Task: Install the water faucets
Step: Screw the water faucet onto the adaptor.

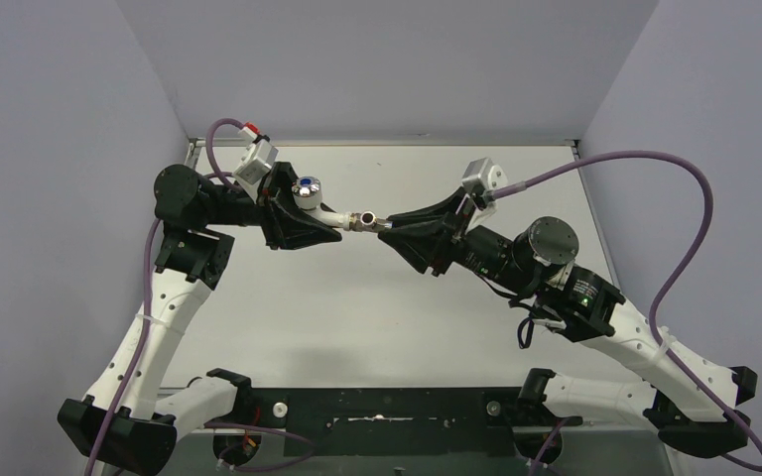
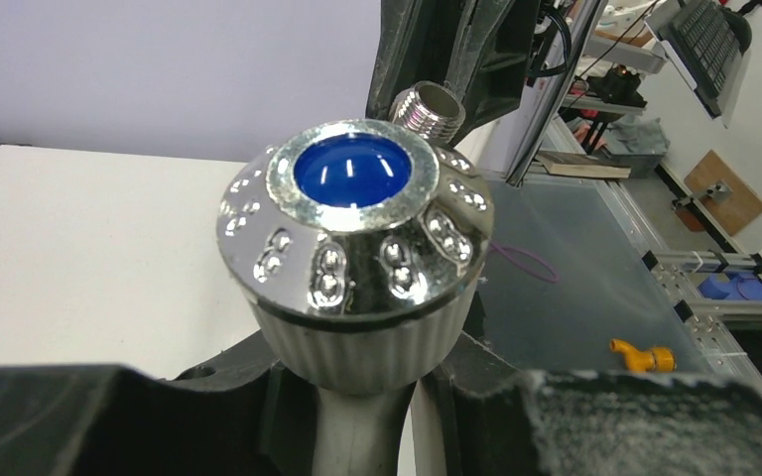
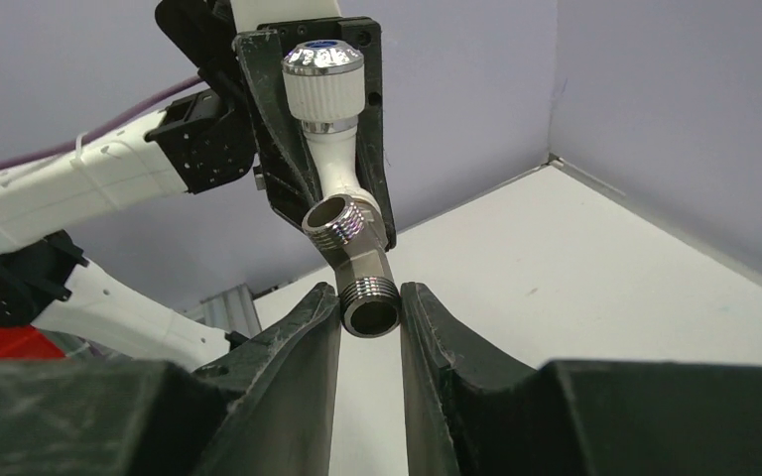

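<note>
White tap body, chrome knob upward, is sitting clamped in the left gripper above the far middle of the table. The right gripper is pinching the metal threaded fitting, whose other end is touching the tap's spout, both raised off it.

The left gripper, tap body, threaded fitting and right gripper formed one unbroken bar above the far middle of the table, blocking passage there. Open room lay nearer; walls closed left, right and far.
</note>
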Available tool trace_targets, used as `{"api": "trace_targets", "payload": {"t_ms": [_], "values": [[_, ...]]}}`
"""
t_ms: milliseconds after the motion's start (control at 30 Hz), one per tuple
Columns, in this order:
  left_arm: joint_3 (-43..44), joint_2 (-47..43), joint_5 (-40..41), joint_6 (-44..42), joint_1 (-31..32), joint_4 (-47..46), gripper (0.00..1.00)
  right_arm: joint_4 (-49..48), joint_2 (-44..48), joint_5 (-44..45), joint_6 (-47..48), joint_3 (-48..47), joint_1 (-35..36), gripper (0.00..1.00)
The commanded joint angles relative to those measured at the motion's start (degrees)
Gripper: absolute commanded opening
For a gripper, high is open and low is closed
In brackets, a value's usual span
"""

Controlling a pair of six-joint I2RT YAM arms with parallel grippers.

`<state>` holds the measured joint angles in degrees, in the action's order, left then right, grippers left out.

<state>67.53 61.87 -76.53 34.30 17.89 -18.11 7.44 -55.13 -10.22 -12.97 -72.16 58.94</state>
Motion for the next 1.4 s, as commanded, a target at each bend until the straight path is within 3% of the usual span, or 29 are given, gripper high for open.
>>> {"api": "trace_targets", "payload": {"t_ms": [0, 267, 433, 567, 800, 1033, 1200, 1367], "values": [[3.19, -0.88, 0.37, -0.23, 0.59, -2.71, 0.0, -1.53, -1.29, 5.82, -10.03, -0.83, 0.15, 0.0], [3.28, -0.44, 0.16, -0.27, 0.57, -2.96, 0.0, -0.06, -0.77, 7.75, -17.21, -1.59, 0.06, 0.01], [3.26, -0.41, 0.23, -0.36, 0.57, -2.95, 0.0, -3.12, 3.5, 8.05, -10.53, 1.1, 0.06, 0.41], [3.33, -0.43, 0.2, -0.28, 0.57, -3.02, 0.0, -9.56, 8.1, 8.1, -2.7, 5.02, 0.04, 0.53], [3.36, -0.64, 0.76, 0.29, 0.57, -2.95, 0.0, -9.66, 10.64, -2.29, 22.19, 4.51, 0.13, 0.55], [3.28, -0.74, 1.63, 2.1, 0.57, -3.14, 0.0, 3.6, 6.8, -12.03, 54.05, -2.51, 0.18, 0.58], [3.3, -1.03, 2.13, 2.73, 0.57, -2.57, 0.0, 11.28, 3.04, -13.07, 65.86, -6.88, 0.15, 0.59], [3.31, -0.87, 1.98, 3.35, 0.57, -2.37, 0.0, 14.09, 1.26, -13.7, 70.31, -8.71, 0.22, 0.58]]}}
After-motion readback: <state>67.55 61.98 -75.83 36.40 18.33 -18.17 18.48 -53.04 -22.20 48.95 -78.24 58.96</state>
